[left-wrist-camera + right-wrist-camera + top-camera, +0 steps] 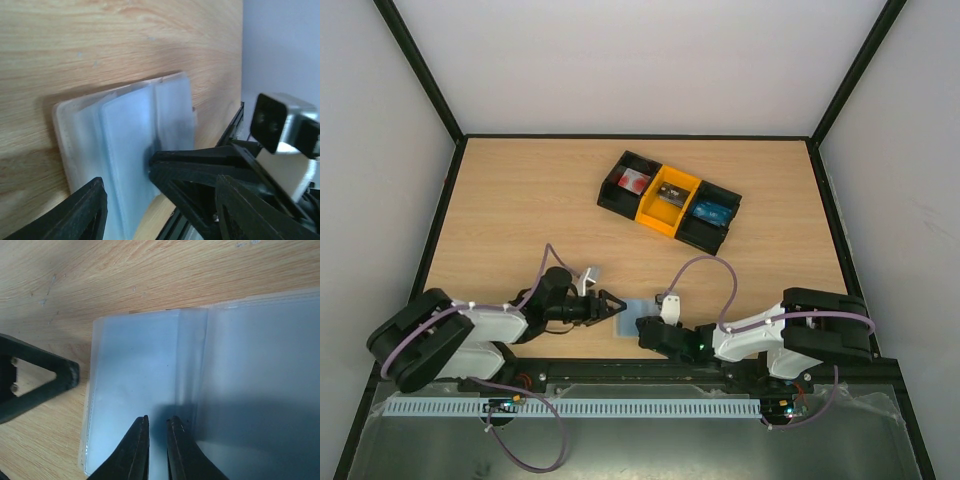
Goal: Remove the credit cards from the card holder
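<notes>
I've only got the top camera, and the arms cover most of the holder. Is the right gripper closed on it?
Observer: The right gripper is nearly shut, with a thin slit between its tips, over the holder. I can't tell whether it pinches a layer.
Operator: Any card sticking out?
Observer: None. Both wrist views show only pale blue plastic with a seam down it.
Operator: And the left gripper?
Observer: The left gripper is open. In the right wrist view, one of its fingers lies beside the holder's edge, with bare wood between them.
</notes>
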You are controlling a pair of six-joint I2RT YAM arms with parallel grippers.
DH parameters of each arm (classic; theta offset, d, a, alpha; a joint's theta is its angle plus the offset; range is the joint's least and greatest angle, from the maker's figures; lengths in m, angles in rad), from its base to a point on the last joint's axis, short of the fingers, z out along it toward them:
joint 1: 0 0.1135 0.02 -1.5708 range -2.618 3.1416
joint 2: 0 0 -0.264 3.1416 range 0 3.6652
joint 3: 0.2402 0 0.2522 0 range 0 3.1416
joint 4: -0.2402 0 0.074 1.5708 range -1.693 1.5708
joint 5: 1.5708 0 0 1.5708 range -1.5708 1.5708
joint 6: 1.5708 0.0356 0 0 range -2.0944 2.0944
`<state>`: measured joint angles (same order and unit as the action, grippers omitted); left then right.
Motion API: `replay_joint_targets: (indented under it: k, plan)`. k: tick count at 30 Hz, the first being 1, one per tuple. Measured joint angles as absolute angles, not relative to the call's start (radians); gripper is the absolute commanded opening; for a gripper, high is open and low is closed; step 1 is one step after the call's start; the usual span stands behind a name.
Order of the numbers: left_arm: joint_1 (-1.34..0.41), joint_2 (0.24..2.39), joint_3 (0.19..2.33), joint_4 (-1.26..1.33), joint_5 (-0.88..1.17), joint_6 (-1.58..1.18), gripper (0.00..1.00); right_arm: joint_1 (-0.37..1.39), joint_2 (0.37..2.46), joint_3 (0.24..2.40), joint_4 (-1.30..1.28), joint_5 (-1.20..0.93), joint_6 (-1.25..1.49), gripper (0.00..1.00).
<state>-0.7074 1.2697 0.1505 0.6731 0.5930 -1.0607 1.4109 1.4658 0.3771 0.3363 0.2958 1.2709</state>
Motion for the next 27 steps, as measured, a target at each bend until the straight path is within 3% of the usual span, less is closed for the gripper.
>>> replay_joint_targets:
  k: [7, 19, 23, 27]
  plan:
    - [-0.743, 1.400, 0.170, 0.726, 0.567, -1.064, 0.60, 1.411, 1.454, 0.356, 0.360, 0.294, 1.280, 0.13]
    - [-0.812, 1.513, 0.233, 0.813, 0.549, -1.100, 0.44, 1.411, 1.445, 0.329, 0.400, 0.294, 1.283, 0.13]
    - [-0.834, 1.523, 0.237, 0.831, 0.549, -1.117, 0.35, 1.411, 1.440, 0.311, 0.426, 0.294, 1.283, 0.13]
    - [-0.852, 1.520, 0.242, 0.839, 0.545, -1.130, 0.19, 1.411, 1.415, 0.281, 0.440, 0.295, 1.286, 0.13]
